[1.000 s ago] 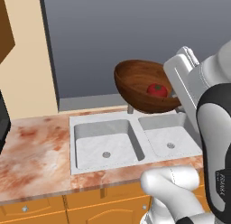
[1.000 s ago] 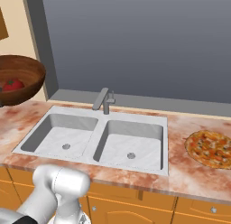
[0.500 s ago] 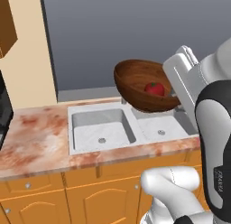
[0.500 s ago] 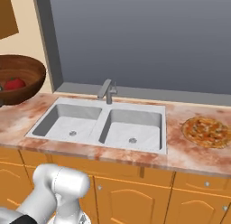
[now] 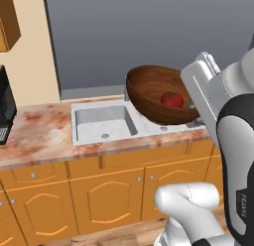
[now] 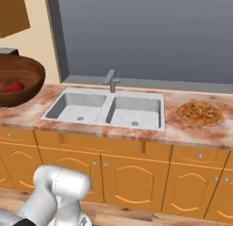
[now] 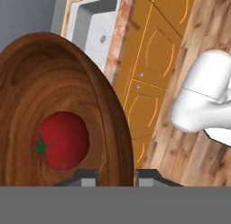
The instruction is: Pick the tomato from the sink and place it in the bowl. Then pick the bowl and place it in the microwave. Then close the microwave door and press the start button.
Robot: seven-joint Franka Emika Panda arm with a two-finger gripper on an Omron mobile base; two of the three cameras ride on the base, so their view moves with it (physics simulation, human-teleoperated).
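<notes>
The tool (image 7: 116, 175) pinched the bowl (image 5: 159, 93) rim, tomato (image 5: 172, 99) inside, bowl aloft over the sink (image 5: 104, 122); the microwave was partly visible.

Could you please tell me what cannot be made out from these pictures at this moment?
- Gripper: hidden behind the white arm in the left base view.
- Bowl: left part cut off by the right base view's edge.
- Sink: right basin hidden behind the bowl in the left base view.
- Tomato: lower part hidden by the bowl's rim.
</notes>
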